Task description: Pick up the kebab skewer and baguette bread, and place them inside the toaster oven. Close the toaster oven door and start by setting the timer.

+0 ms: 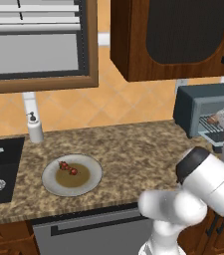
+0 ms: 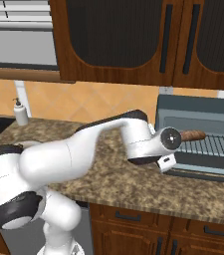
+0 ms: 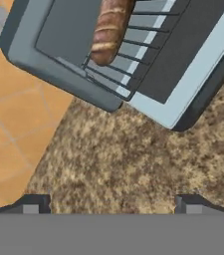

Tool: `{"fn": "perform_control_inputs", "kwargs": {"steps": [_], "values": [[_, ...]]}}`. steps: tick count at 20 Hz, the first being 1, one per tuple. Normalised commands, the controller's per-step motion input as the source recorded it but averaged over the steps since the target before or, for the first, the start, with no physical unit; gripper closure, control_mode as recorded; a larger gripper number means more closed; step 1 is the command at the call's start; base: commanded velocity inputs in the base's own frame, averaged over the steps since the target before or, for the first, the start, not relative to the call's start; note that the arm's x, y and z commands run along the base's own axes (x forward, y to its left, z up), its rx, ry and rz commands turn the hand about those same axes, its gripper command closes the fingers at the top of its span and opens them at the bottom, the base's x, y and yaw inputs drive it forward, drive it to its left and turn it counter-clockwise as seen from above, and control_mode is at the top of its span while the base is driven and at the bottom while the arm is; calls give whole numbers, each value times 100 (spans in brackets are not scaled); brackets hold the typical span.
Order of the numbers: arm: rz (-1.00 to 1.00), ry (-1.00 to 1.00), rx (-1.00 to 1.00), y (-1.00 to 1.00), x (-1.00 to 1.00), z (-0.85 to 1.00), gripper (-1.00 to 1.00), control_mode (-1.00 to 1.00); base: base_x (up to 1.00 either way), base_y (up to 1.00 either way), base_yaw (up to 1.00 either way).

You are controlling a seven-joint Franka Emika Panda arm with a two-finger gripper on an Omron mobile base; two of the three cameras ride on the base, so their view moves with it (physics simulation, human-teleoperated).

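Baguette bread [image 3: 109,31] lies on the wire rack [image 3: 133,50] inside the toaster oven [image 2: 198,134], whose door [image 3: 183,64] hangs open, folded down over the granite counter [image 1: 133,149]. One of the two items is thus judged delivered. Kebab skewer [image 1: 67,168], with its dark-red chunks, rests on the grey plate [image 1: 91,184] well to the left of the oven, near the black sink [image 1: 1,169] and the soap dispenser [image 1: 34,128].

Gripper [image 3: 111,201] sits just in front of the oven mouth, over bare counter; the hand view shows its two fingertips [image 3: 34,203] set wide apart with nothing between them, so the tool is empty and spread. In the right base view the white arm stretches across the counter toward the oven.

Remaining steps, as judged from this layout: fetch the skewer from the plate, set it on the rack beside the bread, swing the door up, and turn the timer knob on the oven's right side.
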Motion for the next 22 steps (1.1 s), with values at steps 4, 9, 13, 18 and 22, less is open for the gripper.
{"fn": "perform_control_inputs", "kwargs": {"steps": [4, 9, 13, 18, 22], "values": [[24, 0, -9, 100, 0, 26, -100, -100, 0, 0, 0], [25, 2, -6, 90, 0, 36, -100, -100, 0, 0, 0], [23, 4, -9, 82, 0, 37, -100, -100, 0, 0, 0], [22, 4, -14, 91, 0, 22, -100, -100, 0, 0, 0], [19, 1, -18, 100, -1, 3, -100, -100, 0, 0, 0]]}}
